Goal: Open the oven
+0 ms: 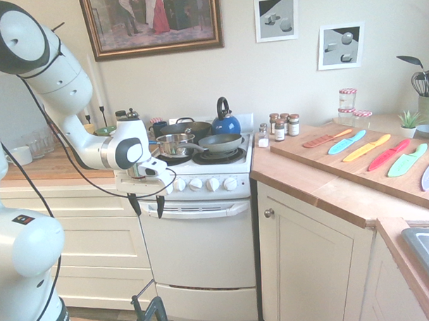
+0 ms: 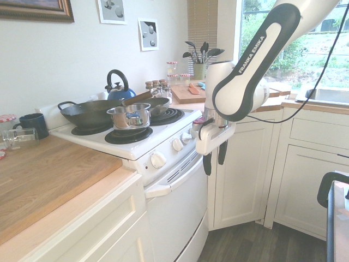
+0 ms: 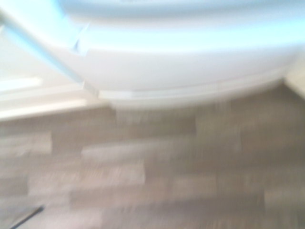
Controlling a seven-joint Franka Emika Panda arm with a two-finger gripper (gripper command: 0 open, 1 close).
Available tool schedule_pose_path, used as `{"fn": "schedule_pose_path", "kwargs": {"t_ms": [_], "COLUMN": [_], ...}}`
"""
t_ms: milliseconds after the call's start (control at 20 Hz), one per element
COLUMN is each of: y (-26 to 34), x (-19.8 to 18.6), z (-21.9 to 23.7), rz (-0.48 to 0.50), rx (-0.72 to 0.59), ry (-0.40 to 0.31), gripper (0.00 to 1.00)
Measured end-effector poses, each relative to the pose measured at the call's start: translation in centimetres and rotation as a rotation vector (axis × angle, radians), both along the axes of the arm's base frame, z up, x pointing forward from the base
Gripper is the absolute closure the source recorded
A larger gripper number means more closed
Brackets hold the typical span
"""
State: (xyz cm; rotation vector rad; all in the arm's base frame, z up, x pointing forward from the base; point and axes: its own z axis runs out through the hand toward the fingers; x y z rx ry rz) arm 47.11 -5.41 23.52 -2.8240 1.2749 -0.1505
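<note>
Pretty bright shots overall. Second exterior view has daylight coming in through the window (image 2: 278, 52), and the greenery outside is washed out pale. First exterior view looks kinda hazy, low contrast, with soft light on the wall (image 1: 289, 80) and only faint shadows. Arm and pans are reasonably sharp in both exterior views, tbh. Wrist view is the rough one: wood-look floor (image 3: 157, 162) all smeared, seams gone mushy, and the oven (image 3: 181, 67) blurry too, with a blown-out bluish-white glare band across it.
</note>
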Motion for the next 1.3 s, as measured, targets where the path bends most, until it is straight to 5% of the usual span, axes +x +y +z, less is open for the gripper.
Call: {"fn": "schedule_pose_path", "kwargs": {"t_ms": [250,600,1300], "y": [-0.1,1.5,2.7], "x": [3.3,7.3,9.2], "z": [-1.0,-2.1,-4.8], "rz": [0.061,0.101,0.151], "rx": [-0.027,-0.047,-0.047], "ry": [-0.122,-0.155,-0.092], "gripper": [0.00,0.00,0.00]}}
